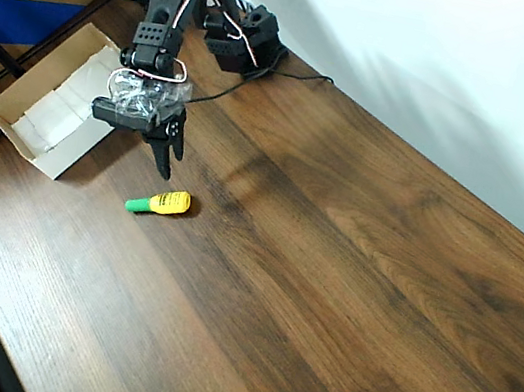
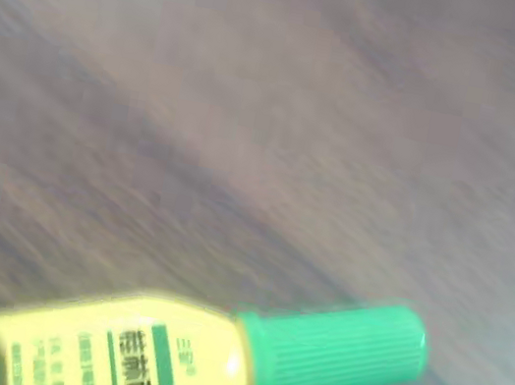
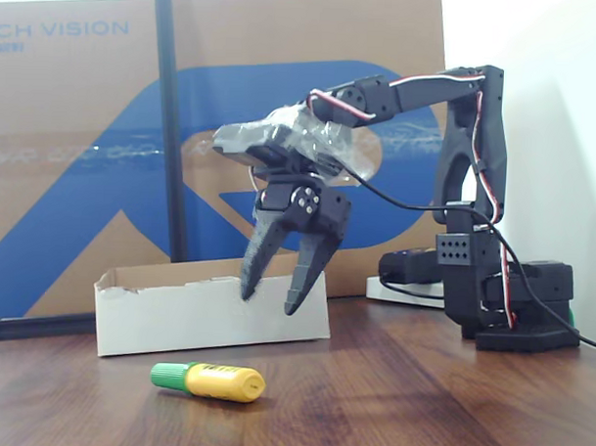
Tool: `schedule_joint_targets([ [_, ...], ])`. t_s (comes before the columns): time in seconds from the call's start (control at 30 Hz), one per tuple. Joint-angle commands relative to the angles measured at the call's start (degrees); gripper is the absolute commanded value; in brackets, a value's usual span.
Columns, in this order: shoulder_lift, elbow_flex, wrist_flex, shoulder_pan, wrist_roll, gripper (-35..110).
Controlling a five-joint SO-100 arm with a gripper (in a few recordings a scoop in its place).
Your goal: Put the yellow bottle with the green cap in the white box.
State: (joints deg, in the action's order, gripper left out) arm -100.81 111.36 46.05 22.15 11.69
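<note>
On the dark wood-grain table (image 1: 350, 273), lying flat on its side: the yellow bottle with the green cap (image 1: 159, 203), cap pointing left in the overhead view and left again in the fixed view (image 3: 208, 380), resting free and touched by nothing. Above it, well clear of the tabletop, the black gripper (image 3: 274, 287) — fingers spread apart, tips pointing down, nothing between them. In the overhead view the gripper (image 1: 166, 148) hangs just beyond the bottle, between it and the white box (image 1: 20, 128). The box sits at the table's far left edge in that view, open side up, with tan inner walls and ragged tan rims; in the fixed view its white front wall (image 3: 177, 317) stands behind the bottle, near but apart. Close up in the wrist view: the bottle (image 2: 208, 358) low in the picture, cap to the right, dark green print and a small red mark on the yellow body, the wood behind it blurred. Behind the box, a brown-and-blue cardboard sheet (image 3: 74, 176) standing upright; at the far right of the fixed view, the arm's black base (image 3: 511, 299) with red and white wires running along its links.
</note>
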Motion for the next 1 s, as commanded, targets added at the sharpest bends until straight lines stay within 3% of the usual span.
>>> schedule_joint_targets([
  [0.0,-1.8,-2.1,-1.5,-0.5,1.1,25],
  [0.97,20.3,-14.5,-8.3,-2.7,-0.4,28],
])
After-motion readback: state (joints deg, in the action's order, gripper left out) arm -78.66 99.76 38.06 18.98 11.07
